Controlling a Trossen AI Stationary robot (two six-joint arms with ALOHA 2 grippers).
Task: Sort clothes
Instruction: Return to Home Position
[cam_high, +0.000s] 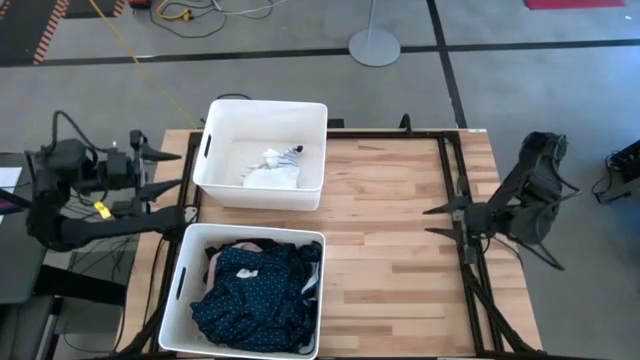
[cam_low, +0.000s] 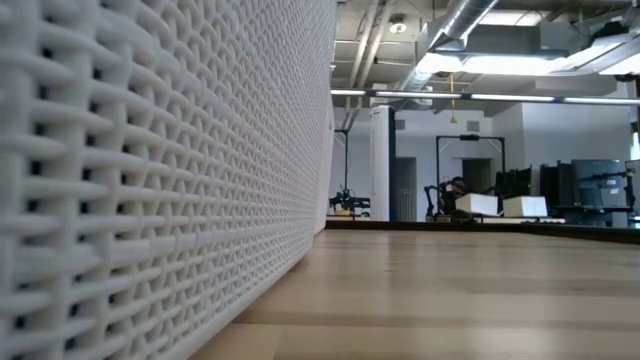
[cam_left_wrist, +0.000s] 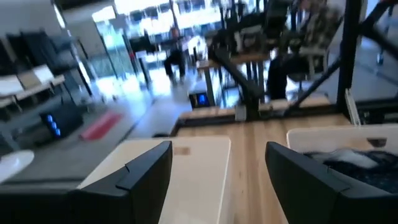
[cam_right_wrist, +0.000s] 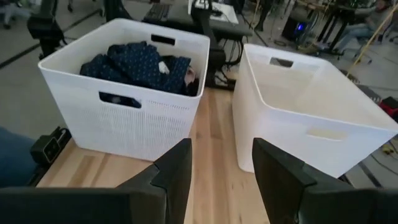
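A navy dotted piece (cam_high: 250, 295) lies on top of a heap of clothes in the near white bin (cam_high: 180, 290); a black piece (cam_high: 305, 262) and a bit of pink (cam_high: 212, 270) show at its edges. Small white and striped socks (cam_high: 272, 168) lie on the floor of the far white bin (cam_high: 215, 150). The navy piece also shows in the right wrist view (cam_right_wrist: 140, 62). My left gripper (cam_high: 170, 170) is open, off the table's left edge beside the far bin. My right gripper (cam_high: 435, 220) is open, above the table's right side. Both hold nothing.
The two bins stand side by side at the table's left. Bare wood (cam_high: 400, 240) lies between the bins and my right gripper. A dark frame rail (cam_high: 455, 200) runs along the table's right part. In the low view a bin's woven wall (cam_low: 150, 180) fills the left.
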